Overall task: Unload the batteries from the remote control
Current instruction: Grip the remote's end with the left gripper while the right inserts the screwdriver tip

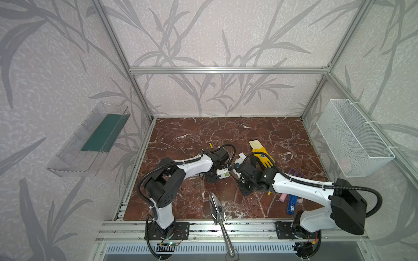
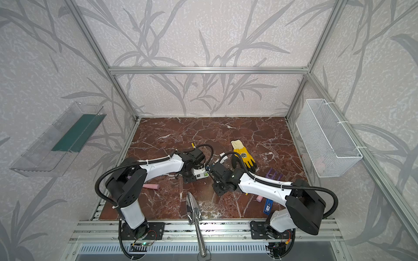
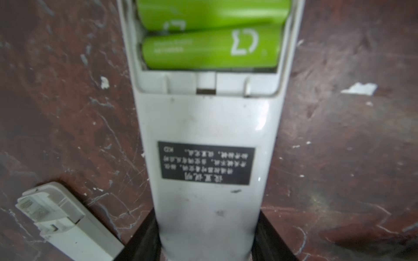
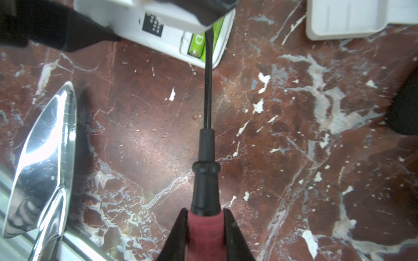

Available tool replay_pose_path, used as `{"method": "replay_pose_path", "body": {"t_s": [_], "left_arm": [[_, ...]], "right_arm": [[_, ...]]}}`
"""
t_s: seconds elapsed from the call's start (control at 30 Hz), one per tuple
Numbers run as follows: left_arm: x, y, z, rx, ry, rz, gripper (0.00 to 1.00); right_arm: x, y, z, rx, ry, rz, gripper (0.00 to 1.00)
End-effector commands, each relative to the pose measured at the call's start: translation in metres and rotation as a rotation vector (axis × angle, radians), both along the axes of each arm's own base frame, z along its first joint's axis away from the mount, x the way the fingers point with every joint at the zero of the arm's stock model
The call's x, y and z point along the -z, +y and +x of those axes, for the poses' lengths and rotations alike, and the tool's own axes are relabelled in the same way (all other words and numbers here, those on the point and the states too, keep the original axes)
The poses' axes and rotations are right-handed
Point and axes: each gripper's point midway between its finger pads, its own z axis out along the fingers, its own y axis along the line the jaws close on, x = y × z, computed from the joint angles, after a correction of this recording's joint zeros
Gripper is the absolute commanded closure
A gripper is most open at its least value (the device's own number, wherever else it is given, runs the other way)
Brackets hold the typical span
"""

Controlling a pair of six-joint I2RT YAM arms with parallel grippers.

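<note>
- The left pincer (image 3: pixel 205 239) is clamping the white remote (image 3: pixel 205 126) by its sides, back up, mid-counter (image 1: pixel 226 135).
- Its cover (image 3: pixel 65 221) is lying off just beside it, and two green batteries (image 3: pixel 210 49) are sitting in the open bay.
- The right pincer (image 4: pixel 205 232) is gripping the screwdriver (image 4: pixel 207 144) by its handle, with the tip reaching into the bay; both green cells are waiting to be pried out.
- One yellow battery (image 1: pixel 210 144) is lying loose farther back.

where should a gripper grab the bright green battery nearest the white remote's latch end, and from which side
Probably pinch its upper curve mid-length, straight down onto the open back: the bright green battery lies crosswise, sunk in the white plastic remote, second green battery against one flank, bay walls at both ends.
</note>
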Motion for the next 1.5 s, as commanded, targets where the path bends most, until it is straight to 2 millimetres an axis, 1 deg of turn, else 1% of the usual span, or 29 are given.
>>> {"method": "replay_pose_path", "body": {"t_s": [0.0,0.13,0.23,0.4,0.63,0.8,1.0,1.1,1.27,1.47], "left_arm": [[-0.002,0.006,-0.002,-0.004,0.022,0.054,0.78],[-0.005,-0.001,-0.003,-0.006,0.026,0.015,0.81],[-0.007,-0.003,-0.003,-0.009,0.019,-0.001,0.83],[-0.01,-0.004,-0.002,-0.016,0.012,0.003,0.84],[-0.01,-0.006,-0.004,-0.018,0.014,0.008,0.86],[-0.013,-0.005,-0.001,-0.029,-0.001,0.018,0.86],[-0.018,-0.003,0.008,-0.064,-0.041,0.04,0.88],[-0.02,-0.004,0.011,-0.075,-0.054,0.044,0.88],[-0.021,-0.004,0.011,-0.076,-0.061,0.055,0.89],[-0.024,-0.013,0.006,-0.043,-0.064,0.069,0.89]], "right_arm": [[0.003,0.003,-0.013,0.004,0.075,0.045,1.0],[0.01,0.005,-0.015,0.009,0.11,0.039,1.0],[0.011,0.008,-0.013,0.013,0.107,0.056,1.0],[0.012,0.014,-0.007,0.017,0.115,0.076,1.0],[0.021,0.015,-0.001,0.044,0.135,0.084,1.0],[0.021,0.016,-0.003,0.047,0.154,0.093,1.0],[0.021,0.004,-0.009,0.085,0.168,0.068,1.0],[0.022,0.002,-0.01,0.092,0.171,0.057,1.0],[0.024,0.003,-0.006,0.097,0.167,0.042,1.0],[0.025,0.003,0.006,0.115,0.135,-0.001,1.0]]}}
